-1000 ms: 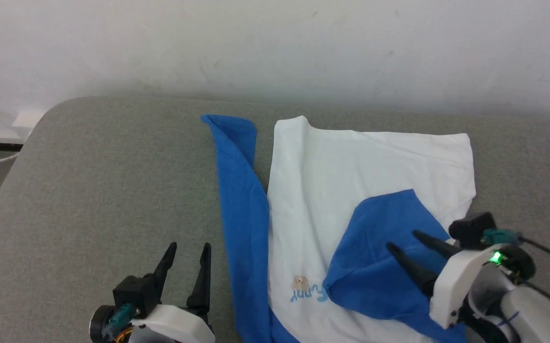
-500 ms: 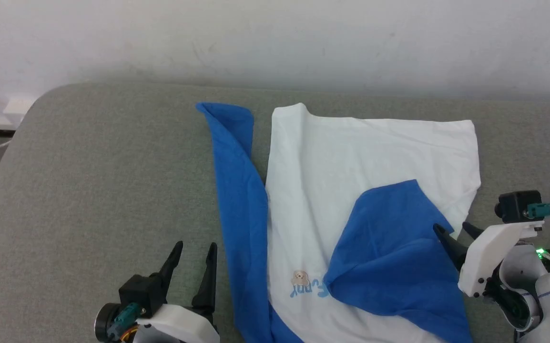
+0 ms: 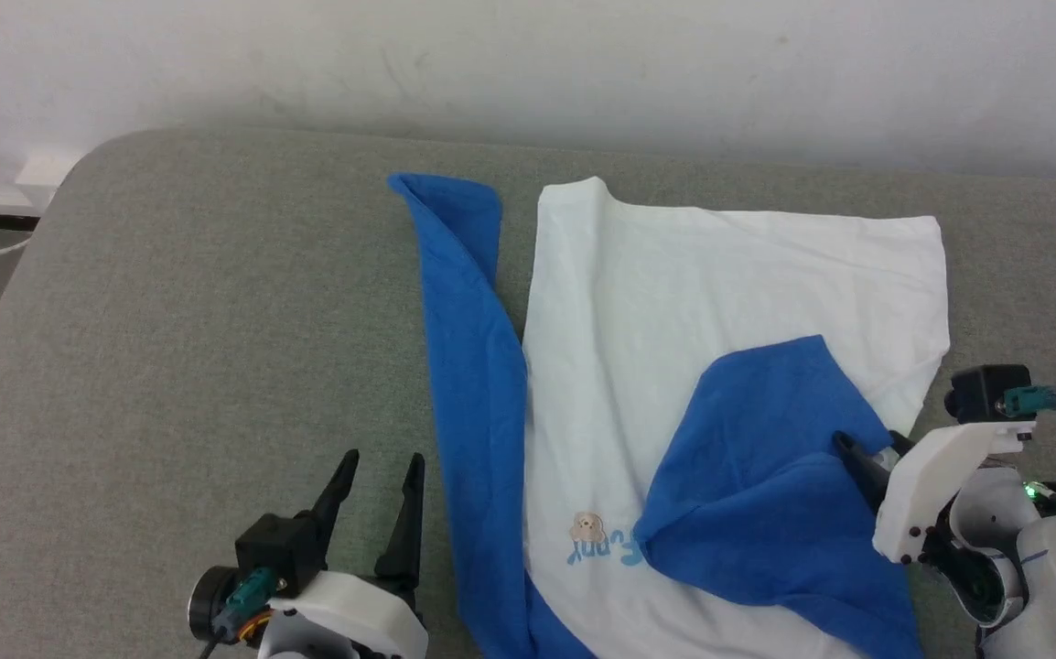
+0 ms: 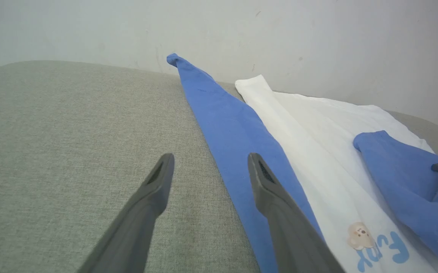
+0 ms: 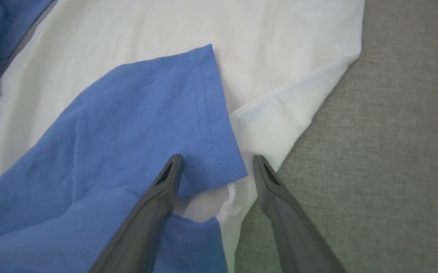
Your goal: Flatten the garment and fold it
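My thin white T-shirt with royal-blue sleeves [image 3: 674,302] lies spread on the grey fabric-covered table [image 3: 199,302], near the pale wall [image 3: 528,64], its neck end toward me. One blue sleeve [image 3: 473,366] stretches as a long narrow strip along the shirt's left side. The other blue sleeve [image 3: 766,458] is folded in over the white chest, just beside the small tan bear print with blue lettering [image 3: 587,526].

My left tool [image 3: 383,456] is spread wide and holds nothing. It sits over bare table just left of the long sleeve strip, and in the left wrist view [image 4: 210,156] one finger overlaps the strip's edge.

My right tool [image 3: 868,441] is also spread wide. In the right wrist view [image 5: 217,157] its fingers straddle the stitched cuff corner of the folded sleeve, one finger on the blue cloth, the other at the shirt's white edge. It pinches nothing.
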Tool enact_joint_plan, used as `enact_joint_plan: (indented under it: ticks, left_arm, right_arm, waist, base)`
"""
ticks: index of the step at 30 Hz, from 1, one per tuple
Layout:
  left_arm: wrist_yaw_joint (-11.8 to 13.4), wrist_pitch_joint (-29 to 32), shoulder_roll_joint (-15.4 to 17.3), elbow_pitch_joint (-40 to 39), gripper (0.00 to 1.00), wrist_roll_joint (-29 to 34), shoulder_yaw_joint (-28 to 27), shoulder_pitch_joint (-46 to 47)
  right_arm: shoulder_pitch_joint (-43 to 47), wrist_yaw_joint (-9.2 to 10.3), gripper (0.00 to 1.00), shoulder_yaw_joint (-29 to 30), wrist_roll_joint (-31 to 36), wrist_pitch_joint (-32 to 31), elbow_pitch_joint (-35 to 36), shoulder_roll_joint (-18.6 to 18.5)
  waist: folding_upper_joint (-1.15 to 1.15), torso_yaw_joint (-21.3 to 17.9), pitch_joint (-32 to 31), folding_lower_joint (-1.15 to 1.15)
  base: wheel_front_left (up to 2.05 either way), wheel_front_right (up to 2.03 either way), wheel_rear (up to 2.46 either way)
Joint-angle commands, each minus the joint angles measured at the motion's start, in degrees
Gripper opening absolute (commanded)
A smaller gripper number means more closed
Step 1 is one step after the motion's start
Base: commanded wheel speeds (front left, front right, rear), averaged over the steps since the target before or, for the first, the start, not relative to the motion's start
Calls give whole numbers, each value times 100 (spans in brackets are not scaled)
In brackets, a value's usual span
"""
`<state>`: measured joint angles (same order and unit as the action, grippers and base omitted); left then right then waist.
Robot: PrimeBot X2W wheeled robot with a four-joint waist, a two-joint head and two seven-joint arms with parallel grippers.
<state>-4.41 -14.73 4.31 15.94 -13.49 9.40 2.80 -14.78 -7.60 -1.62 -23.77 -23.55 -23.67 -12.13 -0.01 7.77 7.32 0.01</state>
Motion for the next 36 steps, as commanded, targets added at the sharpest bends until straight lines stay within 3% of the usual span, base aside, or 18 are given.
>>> enact_joint_plan:
  ticks: [1,2,3,12,18,28,36]
  left_arm:
    - [-26,-27,-15,28,100,51,15,79]
    - [-27,-27,-17,35,100,50,17,83]
    - [-27,-27,-18,42,100,48,14,83]
    - [-24,-27,-21,116,100,39,-18,34]
    - [-16,-27,-11,131,100,30,-42,-61]
    - [-6,-27,41,74,100,-36,-131,-226]
    - [-31,-27,15,136,100,-50,-69,-253]
  right_arm:
    - [-94,11,36,-21,52,55,-6,7]
    - [-102,11,5,-42,49,91,-2,10]
    - [-108,11,0,-54,40,113,-3,17]
    - [-43,11,0,-153,83,435,142,-125]
    - [37,11,0,-196,153,651,732,-206]
    - [242,11,0,-608,981,-44,1792,-34]
    - [335,11,0,-1334,1560,-129,1631,134]
  waist:
    - [1,6,8,-1]
    - [1,2,7,-1]
    - [1,-4,2,-1]
    - [1,-16,-189,-1]
    - [1,44,-415,-1]
    - [1,253,-559,-1]
    - [1,432,-503,-1]
  base:
    - [0,0,0]
    - [0,0,0]
    - [0,0,0]
    - [0,0,0]
    - [0,0,0]
    - [0,0,0]
    - [0,0,0]
